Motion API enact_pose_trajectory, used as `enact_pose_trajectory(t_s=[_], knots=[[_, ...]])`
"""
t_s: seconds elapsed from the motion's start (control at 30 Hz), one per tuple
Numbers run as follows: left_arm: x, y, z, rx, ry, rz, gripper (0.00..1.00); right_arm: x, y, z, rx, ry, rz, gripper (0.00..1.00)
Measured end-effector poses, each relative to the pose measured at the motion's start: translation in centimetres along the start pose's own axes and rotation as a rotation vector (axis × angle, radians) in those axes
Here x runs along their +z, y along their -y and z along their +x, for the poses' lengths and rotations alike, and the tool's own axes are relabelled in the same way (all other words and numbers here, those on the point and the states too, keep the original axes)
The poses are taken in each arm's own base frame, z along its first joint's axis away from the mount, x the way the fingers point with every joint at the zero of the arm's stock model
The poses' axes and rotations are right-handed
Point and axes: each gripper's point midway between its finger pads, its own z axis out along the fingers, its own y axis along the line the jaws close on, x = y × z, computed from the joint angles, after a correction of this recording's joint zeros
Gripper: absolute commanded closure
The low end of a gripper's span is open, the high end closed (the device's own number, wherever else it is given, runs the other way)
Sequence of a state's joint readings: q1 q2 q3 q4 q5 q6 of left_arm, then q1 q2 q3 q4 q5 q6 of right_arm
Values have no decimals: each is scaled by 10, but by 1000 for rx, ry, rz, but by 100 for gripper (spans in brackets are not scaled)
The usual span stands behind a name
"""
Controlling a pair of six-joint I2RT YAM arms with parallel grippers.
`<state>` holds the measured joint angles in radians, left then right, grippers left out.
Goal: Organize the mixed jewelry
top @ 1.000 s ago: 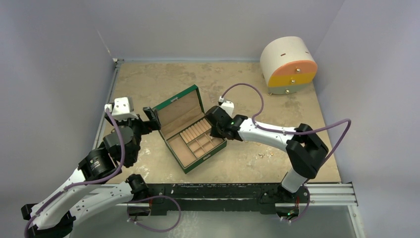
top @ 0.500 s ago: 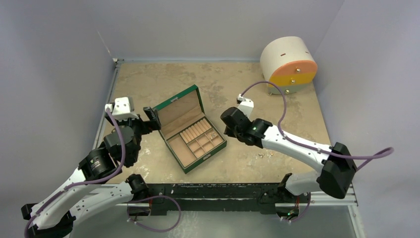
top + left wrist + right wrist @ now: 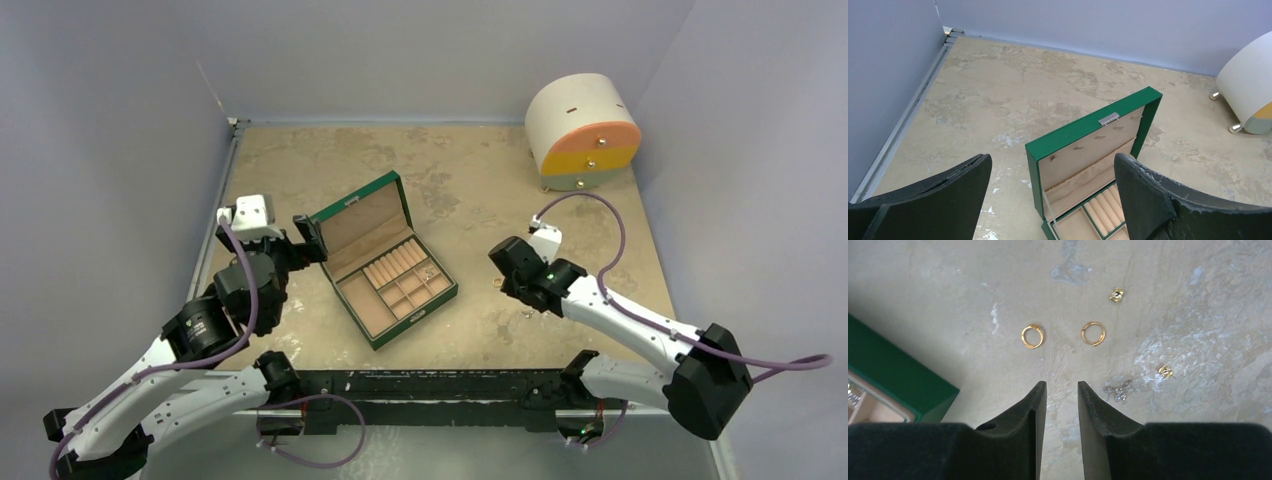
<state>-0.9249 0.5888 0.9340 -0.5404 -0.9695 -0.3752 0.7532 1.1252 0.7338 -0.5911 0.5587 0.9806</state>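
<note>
On the stone-patterned table [image 3: 450, 170], right of the opened green box [image 3: 352, 204], the mixed jewelry [image 3: 1093, 333] is seen scattered beneath the right gripper [image 3: 1061, 387]. Its jaws are held a narrow gap apart, with nothing between them. Two gold rings [image 3: 1032, 336] are shown side by side just beyond the fingertips, with a small gold piece [image 3: 1117, 294] farther off, another gold piece [image 3: 1165, 371] to the right and a silvery piece [image 3: 1118, 390] beside the right finger. The left gripper [image 3: 1052, 159] is pictured spread wide and empty, facing the box's raised lid. The round cabinet [image 3: 585, 130] stands at the far right corner.
</note>
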Motion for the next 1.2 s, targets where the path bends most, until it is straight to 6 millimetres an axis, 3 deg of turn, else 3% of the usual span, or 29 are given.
enact_pose_trajectory(t_s=[0.17,0.53,0.8,1.2], knots=[[1,1,1,5,-4,0,7,13,9,-4,2,-13,20,68],[1,2,2,8,-5,-1,7,39,-18,-12,-115,-60,-121,71],[1,2,2,8,-5,-1,7,63,-25,0,-201,-132,-165,73],[2,2,2,11,-7,-2,7,78,-24,9,-245,-171,-180,73]])
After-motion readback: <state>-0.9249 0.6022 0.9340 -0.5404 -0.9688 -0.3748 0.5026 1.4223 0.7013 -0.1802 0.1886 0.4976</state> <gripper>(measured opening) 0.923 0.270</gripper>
